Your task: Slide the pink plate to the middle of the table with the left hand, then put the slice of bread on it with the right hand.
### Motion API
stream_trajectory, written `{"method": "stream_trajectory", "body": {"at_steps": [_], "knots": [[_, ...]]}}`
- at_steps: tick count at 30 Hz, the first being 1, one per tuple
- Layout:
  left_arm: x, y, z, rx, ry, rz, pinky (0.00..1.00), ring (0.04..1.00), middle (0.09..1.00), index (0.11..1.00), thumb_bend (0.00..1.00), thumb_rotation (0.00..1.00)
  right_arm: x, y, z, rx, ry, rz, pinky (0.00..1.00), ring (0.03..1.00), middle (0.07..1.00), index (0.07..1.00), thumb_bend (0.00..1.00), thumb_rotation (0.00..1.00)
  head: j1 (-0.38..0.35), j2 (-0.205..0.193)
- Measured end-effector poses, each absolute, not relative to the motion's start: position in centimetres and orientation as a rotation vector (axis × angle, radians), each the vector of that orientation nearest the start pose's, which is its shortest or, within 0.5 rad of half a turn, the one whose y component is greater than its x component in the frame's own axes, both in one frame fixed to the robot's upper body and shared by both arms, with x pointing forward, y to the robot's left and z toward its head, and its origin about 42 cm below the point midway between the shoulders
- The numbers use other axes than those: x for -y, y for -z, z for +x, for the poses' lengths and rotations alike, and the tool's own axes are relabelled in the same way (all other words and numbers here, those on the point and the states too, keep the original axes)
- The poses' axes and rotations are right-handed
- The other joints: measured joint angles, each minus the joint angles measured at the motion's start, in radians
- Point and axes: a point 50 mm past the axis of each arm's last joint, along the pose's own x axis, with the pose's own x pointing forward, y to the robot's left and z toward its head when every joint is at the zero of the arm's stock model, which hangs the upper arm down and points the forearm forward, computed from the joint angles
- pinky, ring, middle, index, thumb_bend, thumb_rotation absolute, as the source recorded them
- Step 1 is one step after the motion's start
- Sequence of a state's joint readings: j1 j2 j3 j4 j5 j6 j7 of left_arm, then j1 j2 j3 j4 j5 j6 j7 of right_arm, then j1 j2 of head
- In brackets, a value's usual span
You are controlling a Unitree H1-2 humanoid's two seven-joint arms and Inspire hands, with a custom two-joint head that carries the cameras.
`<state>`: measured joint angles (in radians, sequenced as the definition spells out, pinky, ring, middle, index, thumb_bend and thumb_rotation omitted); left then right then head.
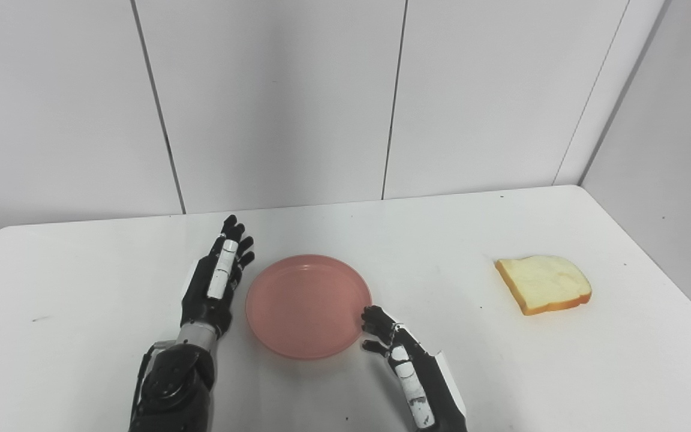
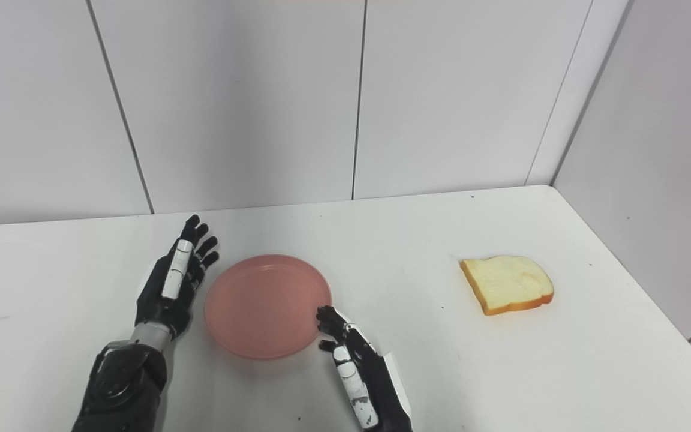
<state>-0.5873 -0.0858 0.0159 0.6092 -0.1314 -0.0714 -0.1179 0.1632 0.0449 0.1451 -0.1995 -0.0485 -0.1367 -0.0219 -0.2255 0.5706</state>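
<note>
The round pink plastic plate (image 1: pixel 308 305) lies flat on the white desk (image 1: pixel 81 312), a little left of its middle. The left robot hand (image 1: pixel 213 282) stands just beside the plate's left rim with fingers stretched and apart, holding nothing. The right robot hand (image 1: pixel 390 339) is at the plate's lower right rim, fingers loosely apart, while the yellow-crusted slice of bread (image 1: pixel 543 283) lies well apart on the right.

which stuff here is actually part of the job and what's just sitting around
Part of the job:
pink plate
slice of bread
left hand, open beside the plate
right hand, fingertips at the plate's rim

Just there:
white table
nothing else lies on it
</note>
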Motion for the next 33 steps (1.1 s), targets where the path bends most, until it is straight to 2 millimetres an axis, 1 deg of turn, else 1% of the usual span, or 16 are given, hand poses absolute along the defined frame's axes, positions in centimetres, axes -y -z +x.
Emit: {"method": "stream_trajectory", "body": {"at_steps": [2,5,9,11,14,15,17,21,24,28,31,33], "knots": [[-11.3,-14.3,45.1,0.015,0.286,-0.173,0.96,0.971,0.995,0.971,0.88,0.79,16.8,-12.2,23.0,0.181,-0.069,0.025,0.81,0.857,0.855,0.822,0.74,1.00,0.000,0.000],[-11.3,-14.5,45.1,0.018,0.293,-0.185,0.94,0.969,0.990,0.964,0.89,0.78,16.8,-12.2,23.0,0.180,-0.070,0.026,0.81,0.857,0.854,0.821,0.75,1.00,-0.003,0.002],[-11.2,-15.4,45.1,0.044,0.308,-0.203,0.91,0.949,0.947,0.894,0.89,0.76,16.7,-12.2,23.0,0.178,-0.073,0.027,0.81,0.859,0.858,0.824,0.75,1.00,-0.011,0.002],[-11.1,-15.5,45.0,0.044,0.316,-0.206,0.89,0.941,0.939,0.888,0.88,0.76,16.6,-12.2,23.0,0.176,-0.075,0.028,0.80,0.855,0.856,0.824,0.75,1.00,-0.014,0.002],[-10.9,-15.4,44.6,0.043,0.330,-0.198,0.85,0.932,0.946,0.927,0.86,0.78,16.6,-12.2,23.0,0.176,-0.068,0.025,0.79,0.852,0.849,0.819,0.74,0.99,-0.021,0.006],[-10.9,-15.2,44.5,0.038,0.333,-0.195,0.85,0.929,0.947,0.942,0.87,0.78,16.7,-12.2,23.0,0.177,-0.056,0.021,0.80,0.845,0.844,0.818,0.74,0.97,-0.025,0.006],[-10.9,-14.6,44.2,0.017,0.333,-0.193,0.87,0.932,0.952,0.960,0.88,0.79,17.2,-12.2,23.0,0.194,-0.013,0.024,0.79,0.830,0.825,0.799,0.76,0.91,-0.028,0.008],[-11.1,-14.0,43.9,0.002,0.331,-0.193,0.90,0.950,0.964,0.976,0.87,0.80,18.7,-12.7,22.8,0.268,0.098,0.046,0.78,0.814,0.812,0.797,0.73,0.89,-0.046,0.008],[-11.1,-14.0,43.9,0.003,0.334,-0.191,0.92,0.950,0.962,0.978,0.86,0.80,20.1,-14.1,22.6,0.339,0.164,0.032,0.75,0.800,0.807,0.790,0.75,0.90,-0.073,-0.001],[-11.1,-13.9,43.9,0.007,0.341,-0.193,0.97,0.954,0.960,0.979,0.84,0.79,21.0,-16.5,22.1,0.448,0.197,-0.012,0.73,0.787,0.798,0.789,0.76,0.92,-0.090,-0.009],[-11.1,-13.8,43.9,0.009,0.346,-0.194,0.96,0.952,0.958,0.974,0.85,0.79,22.0,-17.7,21.9,0.495,0.223,-0.072,0.73,0.793,0.802,0.798,0.79,0.92,-0.106,-0.015],[-11.2,-13.8,43.9,0.012,0.346,-0.195,0.95,0.951,0.957,0.970,0.85,0.79,22.8,-18.2,21.7,0.515,0.244,-0.099,0.72,0.788,0.800,0.798,0.80,0.92,-0.107,-0.017]]}}
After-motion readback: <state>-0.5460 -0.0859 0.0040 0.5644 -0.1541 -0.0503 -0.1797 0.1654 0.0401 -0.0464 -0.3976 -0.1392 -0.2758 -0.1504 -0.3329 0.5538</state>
